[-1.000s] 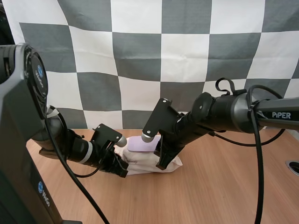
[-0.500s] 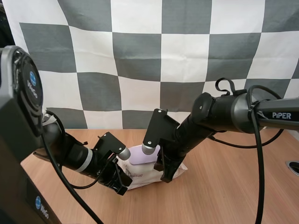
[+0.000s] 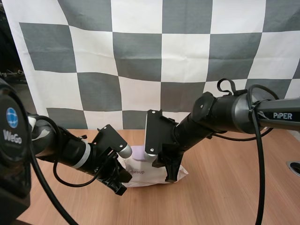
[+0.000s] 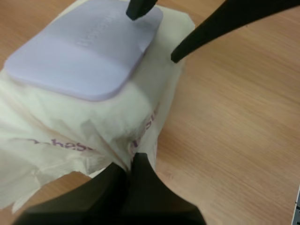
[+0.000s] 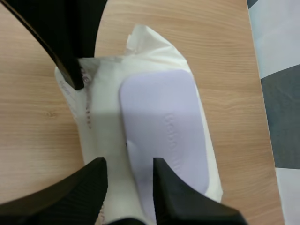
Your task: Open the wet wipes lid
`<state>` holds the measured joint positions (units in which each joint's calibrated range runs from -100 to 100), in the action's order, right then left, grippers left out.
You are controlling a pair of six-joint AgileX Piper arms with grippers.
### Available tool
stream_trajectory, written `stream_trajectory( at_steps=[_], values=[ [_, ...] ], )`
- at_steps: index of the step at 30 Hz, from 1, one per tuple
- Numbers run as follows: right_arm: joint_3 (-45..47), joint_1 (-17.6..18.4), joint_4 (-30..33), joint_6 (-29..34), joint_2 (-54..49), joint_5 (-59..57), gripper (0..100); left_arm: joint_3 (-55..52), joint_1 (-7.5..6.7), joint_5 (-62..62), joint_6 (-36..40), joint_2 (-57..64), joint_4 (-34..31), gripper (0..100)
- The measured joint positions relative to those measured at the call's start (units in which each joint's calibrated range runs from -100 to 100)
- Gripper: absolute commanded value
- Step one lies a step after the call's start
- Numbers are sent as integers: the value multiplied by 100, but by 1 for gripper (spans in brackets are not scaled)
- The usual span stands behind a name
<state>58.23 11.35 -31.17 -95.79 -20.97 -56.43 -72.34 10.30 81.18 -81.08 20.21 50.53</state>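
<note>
The pack of wet wipes (image 3: 140, 175) lies on the wooden table (image 3: 225, 187), a cream wrapper with a flat lavender lid (image 3: 137, 153) that sits shut. My left gripper (image 3: 120, 185) is shut on the wrapper's crimped end (image 4: 129, 161). Seen from the left wrist, the lid (image 4: 79, 51) lies flat on the pack (image 4: 61, 126). My right gripper (image 3: 171, 173) stands open at the other end. In the right wrist view this gripper (image 5: 127, 163) straddles the edge of the lid (image 5: 164, 126), one finger over the lid, the other over the wrapper (image 5: 101, 98).
Bare wood lies in front of and to the right of the pack. A round grommet hole (image 3: 294, 167) sits near the table's right edge. Both arms crowd in over the pack from either side.
The pack and both grippers have shifted a little toward the table's front edge. My right gripper has dropped lower over the lid, and the left arm has swung with the pack.
</note>
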Motion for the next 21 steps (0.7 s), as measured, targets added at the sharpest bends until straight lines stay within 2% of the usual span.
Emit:
stream_trajectory(
  at_steps=[5, 21],
  values=[
    [0, 0, -8, 0, 0, 351, 51, 0, 0, 211, 48, 0, 0, 0],
    [0, 0, -154, 0, 0, 481, 48, 0, 0, 367, 86, 0, 126, 0]
  ],
)
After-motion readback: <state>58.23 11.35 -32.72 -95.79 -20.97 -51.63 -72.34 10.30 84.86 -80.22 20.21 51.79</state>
